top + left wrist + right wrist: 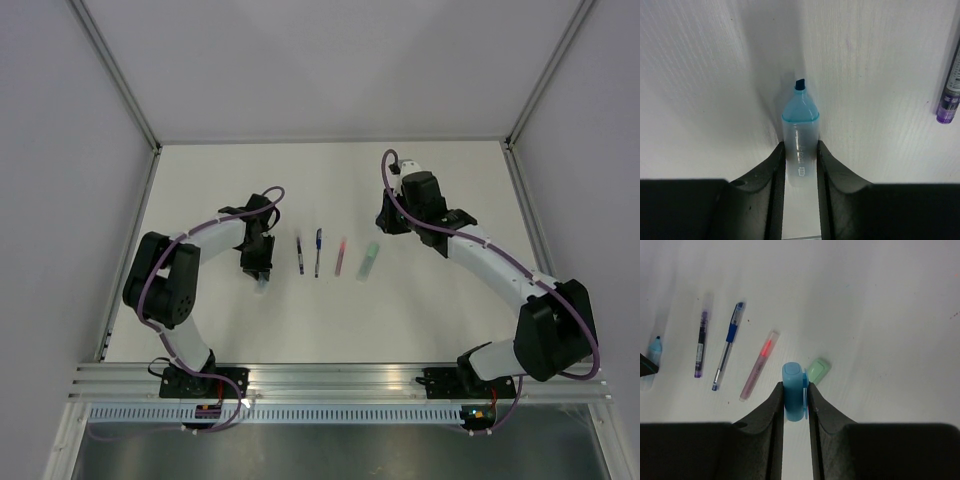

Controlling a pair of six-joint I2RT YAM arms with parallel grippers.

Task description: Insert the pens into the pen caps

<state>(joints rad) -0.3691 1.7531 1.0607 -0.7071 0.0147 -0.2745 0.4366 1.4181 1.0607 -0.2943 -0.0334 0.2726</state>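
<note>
1. Fingers of the left gripper (pixel 800 149) press both sides of the blue marker (pixel 800 117) at the bottom centre of the left wrist view, so we read it as clamped. We judge the hold sits low on the barrel to leave the bare tip, pointing up the frame, free for capping.
2. Print and a small boxed mark run along that barrel, but we cannot read them.
3. At the bottom centre of the right wrist view, the right gripper (pixel 795 386) is closed on the blue cap (pixel 793 375). We cannot tell which end of it is open.
4. Beyond it on the table (pixel 880 315), from just right of centre leftwards, lie the green marker (pixel 817 370), pink pen (pixel 759 365), blue pen (pixel 727 347) and black pen (pixel 701 342). They lie side by side and apart, spaced, we judge, so that each can be picked up singly.
5. Lettering on the black pen is too blurred to read.
</note>
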